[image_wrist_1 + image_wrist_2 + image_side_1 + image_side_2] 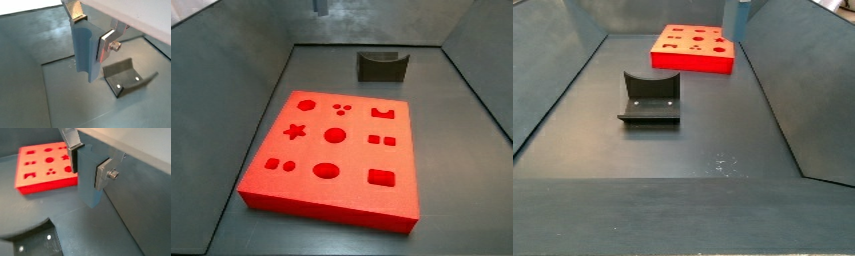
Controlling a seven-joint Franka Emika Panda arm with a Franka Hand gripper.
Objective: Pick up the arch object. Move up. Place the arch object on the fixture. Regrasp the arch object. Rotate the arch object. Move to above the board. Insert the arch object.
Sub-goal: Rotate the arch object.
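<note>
The arch object (85,50), a pale blue-grey oblong block, hangs upright in the air with my gripper (92,31) shut on its upper part. Both wrist views show a silver finger pressed on each side of the arch object (88,190). The fixture (125,76), a dark bracket with a U-shaped notch, stands on the floor below and to one side of the block. The red board (43,167) with its shaped cutouts lies flat on the floor farther off. In a side view the block's lower end (740,12) shows high above the board (694,48).
Grey walls enclose the floor on all sides. The fixture (381,66) stands near the back wall beyond the board (338,150). In a side view the fixture (651,97) sits mid-floor, in front of the board.
</note>
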